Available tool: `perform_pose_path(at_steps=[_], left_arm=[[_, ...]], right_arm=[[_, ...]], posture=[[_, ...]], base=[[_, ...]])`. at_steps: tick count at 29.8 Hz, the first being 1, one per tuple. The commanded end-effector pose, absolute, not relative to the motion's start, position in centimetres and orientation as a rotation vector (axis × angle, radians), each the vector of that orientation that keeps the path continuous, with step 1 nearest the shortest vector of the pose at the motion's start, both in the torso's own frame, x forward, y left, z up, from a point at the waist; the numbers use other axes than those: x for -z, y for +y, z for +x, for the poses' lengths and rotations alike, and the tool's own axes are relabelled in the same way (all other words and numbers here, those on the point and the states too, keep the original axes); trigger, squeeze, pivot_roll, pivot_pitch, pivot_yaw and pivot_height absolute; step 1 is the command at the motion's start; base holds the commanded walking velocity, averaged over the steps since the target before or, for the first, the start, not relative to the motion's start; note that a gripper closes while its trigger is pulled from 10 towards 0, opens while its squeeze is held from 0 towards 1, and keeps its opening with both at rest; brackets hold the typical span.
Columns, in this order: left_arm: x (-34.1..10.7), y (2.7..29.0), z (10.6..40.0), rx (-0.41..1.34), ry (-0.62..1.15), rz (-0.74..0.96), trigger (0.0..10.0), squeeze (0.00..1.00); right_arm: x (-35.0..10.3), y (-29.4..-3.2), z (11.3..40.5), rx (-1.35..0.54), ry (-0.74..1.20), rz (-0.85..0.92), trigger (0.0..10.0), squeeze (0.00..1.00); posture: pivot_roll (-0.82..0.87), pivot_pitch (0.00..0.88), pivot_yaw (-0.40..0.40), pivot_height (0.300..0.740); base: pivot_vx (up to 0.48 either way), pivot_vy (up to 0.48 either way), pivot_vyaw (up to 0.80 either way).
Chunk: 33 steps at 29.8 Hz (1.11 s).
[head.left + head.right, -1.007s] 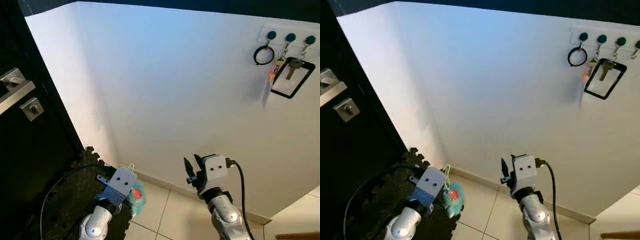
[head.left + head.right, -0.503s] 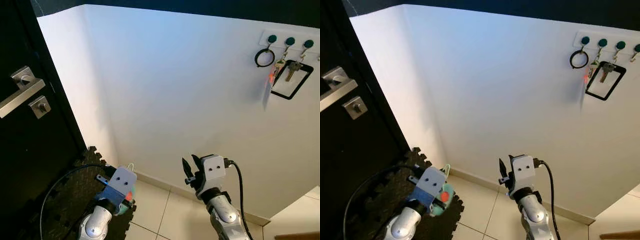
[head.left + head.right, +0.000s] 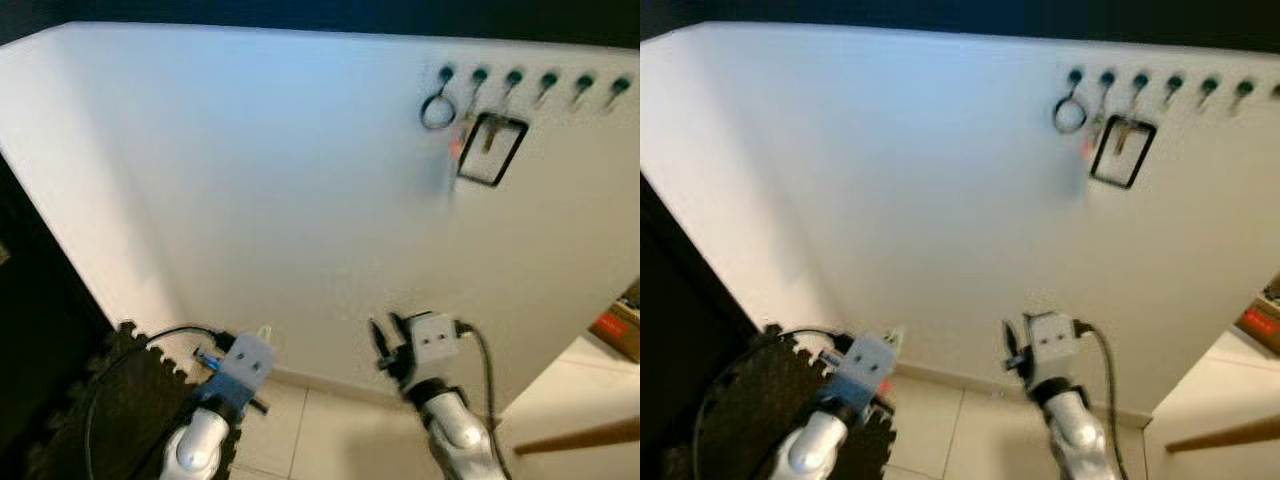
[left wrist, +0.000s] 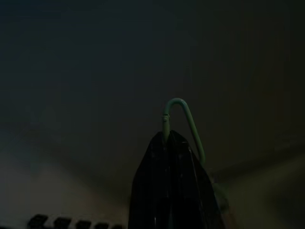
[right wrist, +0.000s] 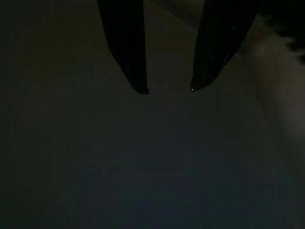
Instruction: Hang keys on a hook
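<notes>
A row of dark green hooks (image 3: 514, 76) runs along the white wall at the upper right. A black ring (image 3: 435, 110) hangs from the leftmost hook. Beside it hang keys with a black loop (image 3: 490, 150). My left gripper (image 3: 261, 338) is low at the left, far below the hooks. Its fingers (image 4: 171, 157) are shut on the green carabiner (image 4: 185, 117) of the keys, which sticks out past the tips. My right gripper (image 3: 385, 336) is low in the middle, pointing at the wall. It is open with nothing between its fingers (image 5: 138, 71). Both eye views are blurred.
A black foam mat (image 3: 110, 400) lies on the tiled floor at the lower left, next to a dark door (image 3: 30, 320). A wooden edge (image 3: 585, 436) and a red box (image 3: 615, 326) are at the lower right. The wall (image 3: 280, 200) is bare between grippers and hooks.
The camera has turned right: the hooks sit nearer the middle, more of them show, and the door handle has left the picture. The teal fob under the left gripper is mostly out of sight.
</notes>
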<state>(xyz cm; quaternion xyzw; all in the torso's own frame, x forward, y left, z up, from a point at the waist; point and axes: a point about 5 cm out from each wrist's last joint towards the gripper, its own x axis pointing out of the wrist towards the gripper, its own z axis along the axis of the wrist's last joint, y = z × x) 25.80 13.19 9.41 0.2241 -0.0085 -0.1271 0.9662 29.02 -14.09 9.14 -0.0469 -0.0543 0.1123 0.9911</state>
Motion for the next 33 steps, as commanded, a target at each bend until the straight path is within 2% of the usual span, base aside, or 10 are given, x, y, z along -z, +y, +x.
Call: perform_pose_path(at_steps=[1,15,23,33], left_arm=[[-8.6,13.8,25.6,0.245,0.022,0.464,10.0,0.00],[-8.6,13.8,25.6,0.242,0.020,0.464,10.0,0.00],[-9.1,13.6,25.1,0.270,-0.009,0.434,10.0,0.00],[-10.0,15.4,24.0,0.221,-0.029,0.454,10.0,0.00]], right_arm=[[-8.9,-13.2,28.9,-0.248,-0.102,-0.073,10.0,0.00],[-8.9,-13.1,29.0,-0.249,-0.103,-0.072,10.0,0.00],[-8.9,-13.2,29.0,-0.250,-0.102,-0.074,10.0,0.00],[-7.1,-13.5,28.0,-0.257,-0.040,-0.088,10.0,0.00]], posture=[[0.09,0.163,0.017,0.740],[0.09,0.161,0.017,0.740],[0.09,0.161,0.017,0.740],[0.10,0.161,0.012,0.740]], base=[[0.349,-0.326,0.00],[0.346,-0.327,0.00],[0.000,0.000,0.00],[0.000,0.000,0.00]])
